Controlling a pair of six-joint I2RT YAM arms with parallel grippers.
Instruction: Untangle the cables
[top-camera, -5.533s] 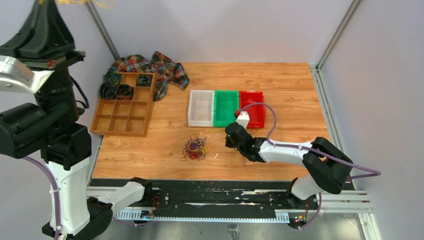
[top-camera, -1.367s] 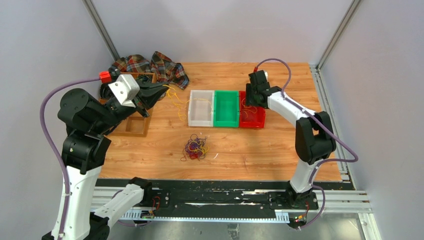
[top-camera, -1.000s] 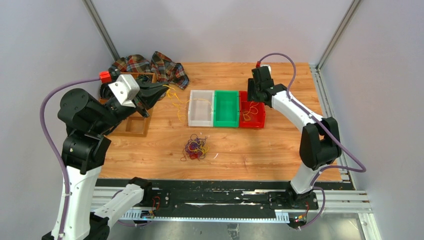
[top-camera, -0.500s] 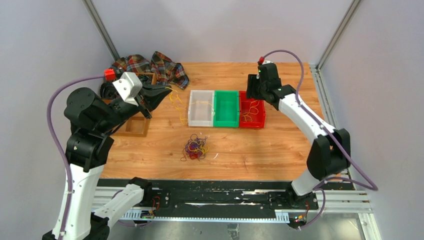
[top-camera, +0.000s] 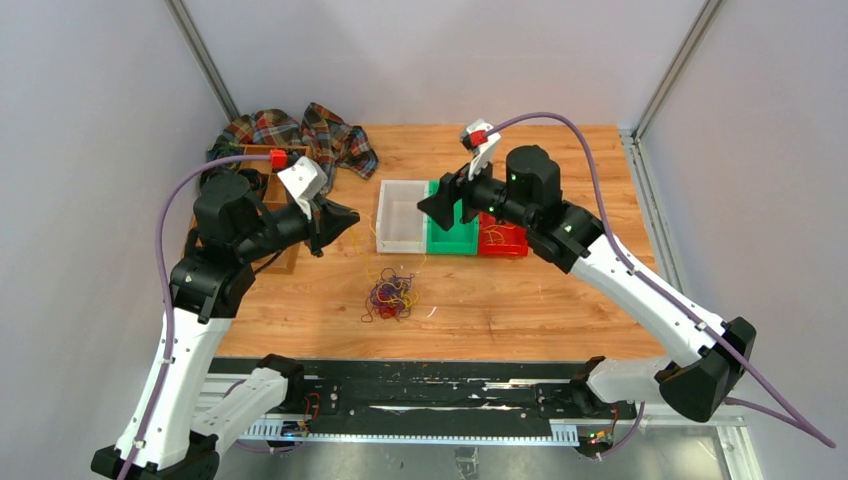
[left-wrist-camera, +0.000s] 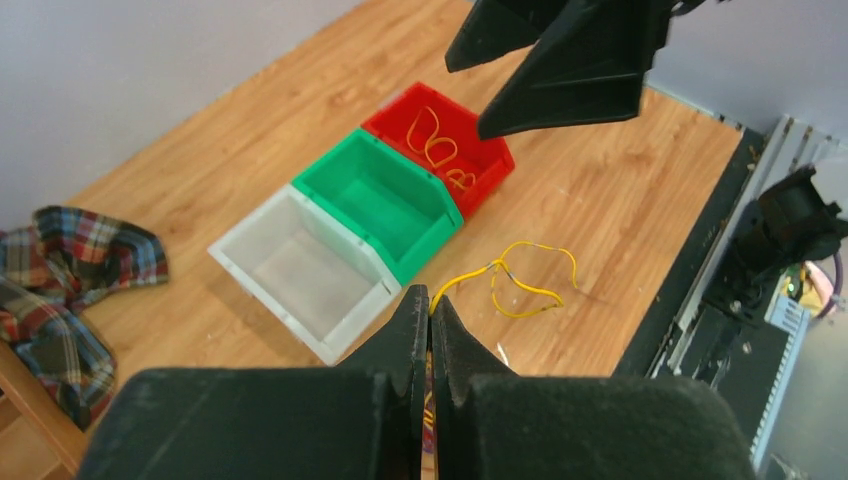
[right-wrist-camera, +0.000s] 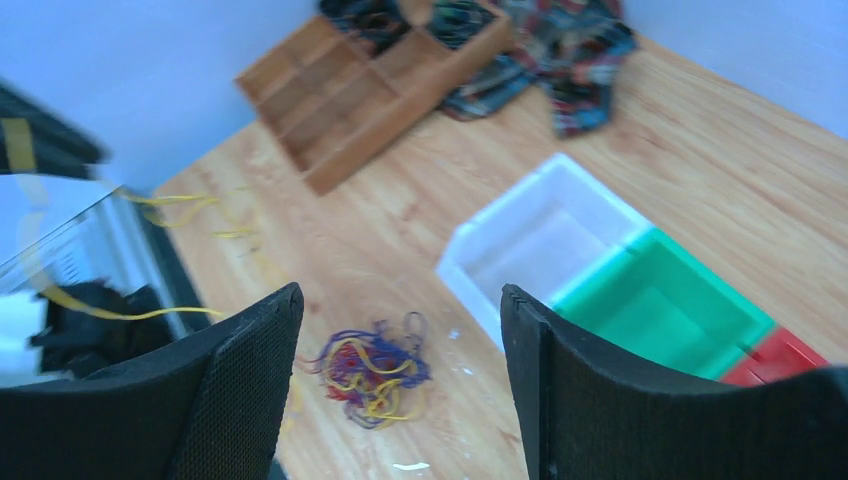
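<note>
A small tangle (top-camera: 392, 296) of red, yellow and dark cables lies on the table (top-camera: 560, 300) on the near side of the bins. One yellow strand (left-wrist-camera: 500, 268) hangs free above the table, pinched between the pressed-together fingers of the left gripper (left-wrist-camera: 430, 300), and more yellow strands lie in the red bin (left-wrist-camera: 440, 150). The right gripper (right-wrist-camera: 400, 300), jaws spread wide and empty, has swung in half a second from over the red bin to face the left gripper mid-table. The thin strand could slip from the pinch and drop back into the tangle, or the two grippers, now near each other, could knock together.
</note>
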